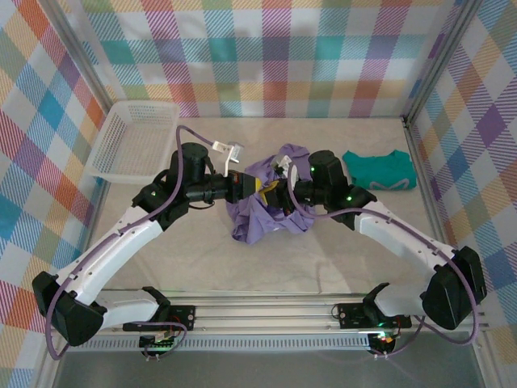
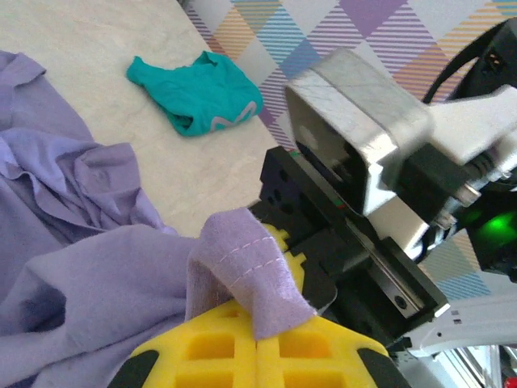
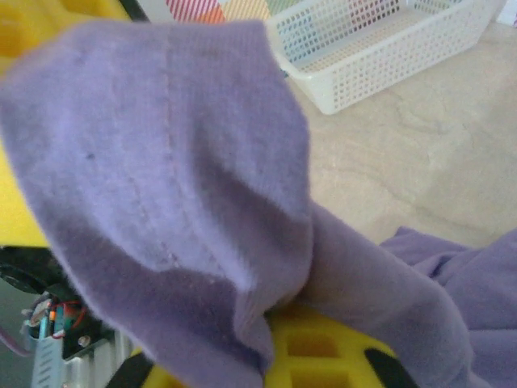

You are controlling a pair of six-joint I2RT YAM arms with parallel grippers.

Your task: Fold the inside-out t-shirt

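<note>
Pale marbled counter (image 1: 202, 267), plaid walls (image 1: 266, 56). The soft lavender t-shirt (image 1: 258, 220) lies mid-counter, a crumpled heap stretching near-left to far-right. My left end effector (image 2: 257, 343) and right end effector (image 3: 279, 356) each clench its stitched edge.

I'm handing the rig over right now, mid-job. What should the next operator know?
Left gripper: shut, pinching a stitched hem of the lavender t-shirt.
Right gripper: shut on the same shirt, close beside the left one, mid-table.
Shirt: a crumpled heap bunched under both grippers, no fold made.
Teal garment lies at the far right, white basket at the far left; both are apart from the shirt.
Done: both grips taken. Left: spread the shirt flat, then fold.
</note>
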